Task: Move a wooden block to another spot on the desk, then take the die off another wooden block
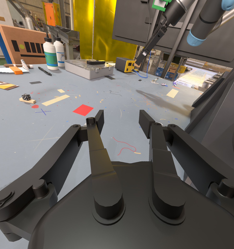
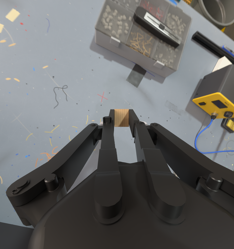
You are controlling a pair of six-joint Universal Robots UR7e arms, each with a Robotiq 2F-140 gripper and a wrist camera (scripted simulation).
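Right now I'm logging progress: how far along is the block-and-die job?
Nothing looks finished. In hand: the right gripper is shut on a wooden block, held above the desk, not yet set down. Left: the die sits on the other block, and the left gripper is open, holding nothing.

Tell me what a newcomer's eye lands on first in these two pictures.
First, the right hand shut on a small wooden block, held above the grey desk near the compartment box and the yellow-faced unit. Next, far left in the left wrist view, a black die sits on a flat wooden block. The left hand is open and empty beside a red patch.
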